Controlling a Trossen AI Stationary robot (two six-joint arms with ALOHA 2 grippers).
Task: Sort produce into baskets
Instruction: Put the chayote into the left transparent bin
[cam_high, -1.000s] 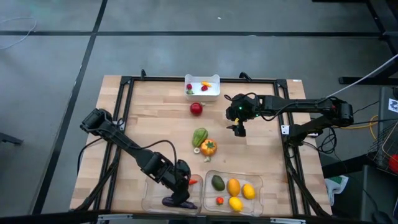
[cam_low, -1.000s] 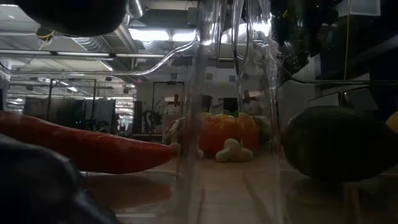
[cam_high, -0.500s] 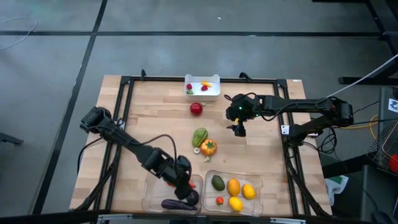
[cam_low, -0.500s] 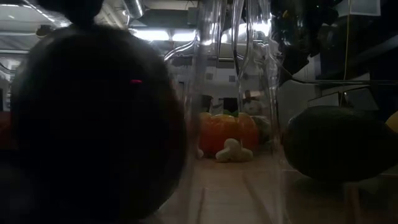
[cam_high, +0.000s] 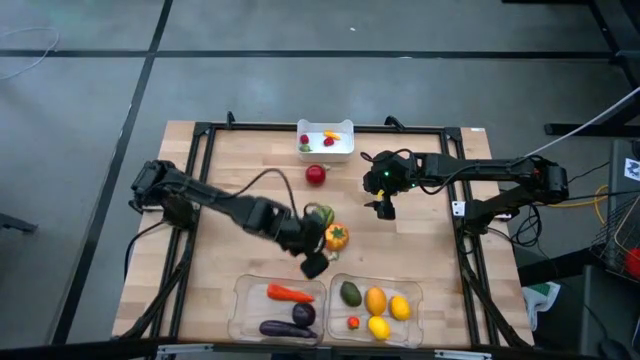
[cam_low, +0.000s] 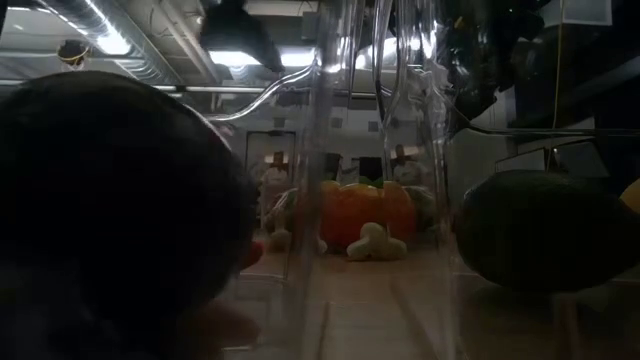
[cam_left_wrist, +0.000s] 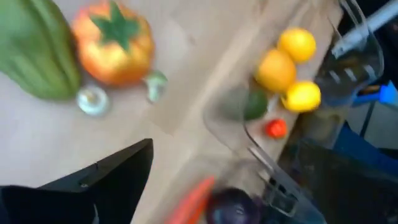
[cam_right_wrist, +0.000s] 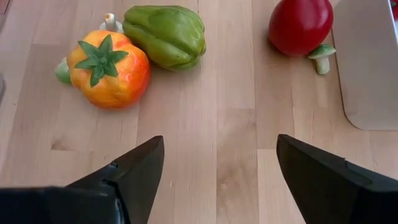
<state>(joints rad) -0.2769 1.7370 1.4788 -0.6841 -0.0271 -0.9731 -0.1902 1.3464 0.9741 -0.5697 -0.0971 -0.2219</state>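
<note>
The left claw (cam_high: 313, 264) hangs above the table (cam_high: 240, 180) at five o'clock of the green pepper (cam_high: 320, 219), beside the orange pepper (cam_high: 336, 237); it is released. The carrot (cam_high: 288, 294) and eggplant (cam_high: 278, 327) lie in the left clear tray (cam_high: 240, 310). The right claw (cam_high: 385, 208), released and empty, waits at three o'clock of the apple (cam_high: 315, 175).

Carrot (cam_high: 288, 294) and eggplant (cam_high: 279, 328) lie in the left clear tray (cam_high: 240, 318) (lemons (cam_high: 379, 327) in the right one (cam_high: 418, 318)).
</note>
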